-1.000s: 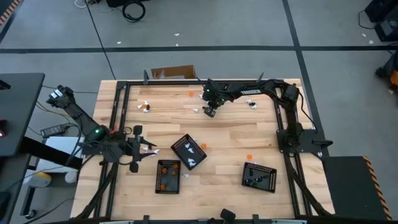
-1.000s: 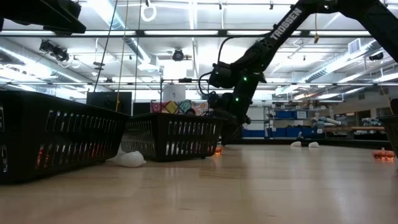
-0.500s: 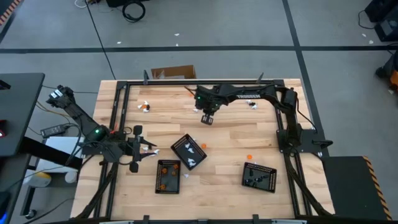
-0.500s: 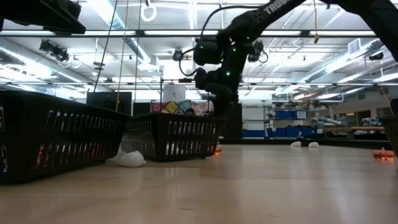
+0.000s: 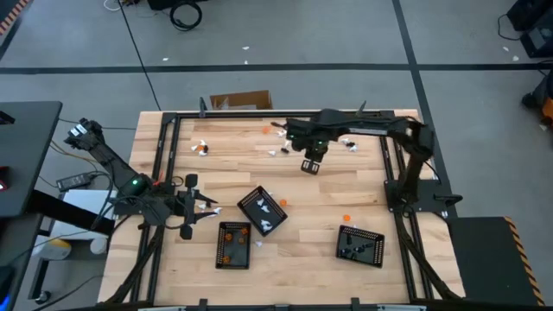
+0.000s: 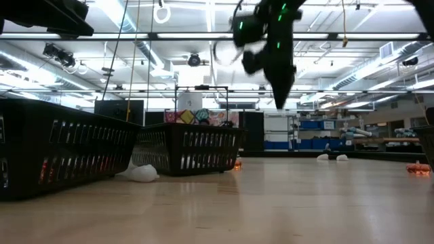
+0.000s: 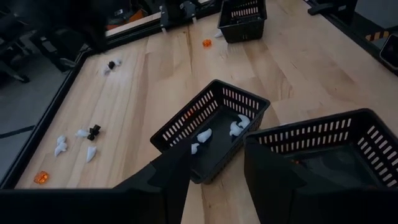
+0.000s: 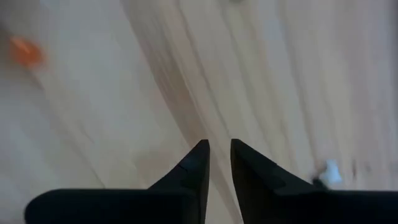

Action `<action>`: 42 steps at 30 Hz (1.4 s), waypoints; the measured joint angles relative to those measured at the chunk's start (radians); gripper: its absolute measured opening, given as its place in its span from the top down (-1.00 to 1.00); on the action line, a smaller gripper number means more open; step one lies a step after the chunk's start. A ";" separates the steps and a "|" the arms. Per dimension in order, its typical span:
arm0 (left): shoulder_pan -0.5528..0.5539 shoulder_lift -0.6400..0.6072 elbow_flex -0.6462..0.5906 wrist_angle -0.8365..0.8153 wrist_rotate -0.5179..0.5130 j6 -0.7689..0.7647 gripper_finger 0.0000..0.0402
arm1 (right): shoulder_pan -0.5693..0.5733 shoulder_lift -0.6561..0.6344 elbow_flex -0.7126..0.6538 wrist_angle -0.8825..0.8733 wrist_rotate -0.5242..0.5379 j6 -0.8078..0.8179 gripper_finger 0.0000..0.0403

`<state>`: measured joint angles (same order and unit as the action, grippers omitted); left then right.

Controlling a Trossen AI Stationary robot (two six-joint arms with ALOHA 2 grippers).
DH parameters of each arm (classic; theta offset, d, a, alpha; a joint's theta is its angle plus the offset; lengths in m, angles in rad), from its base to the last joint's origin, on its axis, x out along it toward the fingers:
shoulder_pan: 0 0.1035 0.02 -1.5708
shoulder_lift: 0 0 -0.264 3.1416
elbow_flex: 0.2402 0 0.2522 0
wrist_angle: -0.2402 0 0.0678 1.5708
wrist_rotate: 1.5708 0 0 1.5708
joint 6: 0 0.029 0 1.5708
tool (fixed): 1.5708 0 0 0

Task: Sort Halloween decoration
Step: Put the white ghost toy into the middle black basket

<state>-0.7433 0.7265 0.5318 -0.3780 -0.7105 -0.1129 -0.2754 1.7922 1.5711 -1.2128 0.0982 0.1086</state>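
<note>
While up over the bare wooden table [image 5: 363, 186], right gripper [image 8: 219, 149] opened a crack, empty; looks ready for tiny white toy piece [image 8: 328, 169]. Left gripper [image 7: 214, 163] parked half open by black plastic tray [image 7: 211, 127].

Two dark, slender jointed arms with small green indicator lights, each tipped by black wedge-shaped fingers.

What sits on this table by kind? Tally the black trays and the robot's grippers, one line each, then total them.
Black trays: 3
Grippers: 2, the left gripper and the right gripper
Total: 5
</note>
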 joint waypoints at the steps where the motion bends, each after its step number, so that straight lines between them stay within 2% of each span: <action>1: 0.000 0.000 0.000 0.000 0.000 0.001 0.23 | 0.011 -0.032 0.000 0.038 0.016 0.016 0.66; 7: 0.000 0.000 0.000 0.000 0.000 0.002 0.23 | 0.071 -0.183 0.002 0.438 0.067 0.068 0.68; 9: 0.000 0.000 0.000 0.000 0.000 0.001 0.23 | 0.080 -0.203 0.003 0.572 0.067 0.058 0.68; 11: 0.000 0.000 0.000 0.000 0.000 0.001 0.23 | 0.085 -0.196 0.033 0.622 0.066 0.041 0.70; 14: 0.000 0.000 0.000 -0.001 0.000 0.002 0.23 | 0.088 -0.126 0.150 0.591 0.066 0.016 0.75; 19: 0.000 0.000 0.000 -0.002 0.000 0.003 0.23 | 0.103 0.076 0.425 0.468 0.058 -0.047 0.83; 23: 0.000 0.000 0.000 -0.007 0.000 0.001 0.23 | 0.105 0.213 0.643 0.398 0.058 -0.100 0.84; 26: 0.000 0.000 0.000 -0.014 0.000 -0.004 0.23 | 0.095 0.292 0.745 0.368 0.050 -0.130 0.82; 32: 0.000 0.000 0.000 -0.017 0.000 -0.008 0.23 | 0.041 0.405 0.763 0.336 -0.066 -0.152 0.82; 36: 0.000 0.000 0.000 -0.017 0.000 -0.016 0.23 | -0.003 0.469 0.761 0.267 -0.078 -0.165 0.82; 42: 0.000 0.000 0.000 -0.017 0.000 -0.016 0.23 | -0.063 0.499 0.749 0.164 -0.124 -0.184 0.82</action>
<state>-0.7429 0.7261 0.5317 -0.3950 -0.7108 -0.1291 -0.3388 2.2912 2.3206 -1.0488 -0.0258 -0.0750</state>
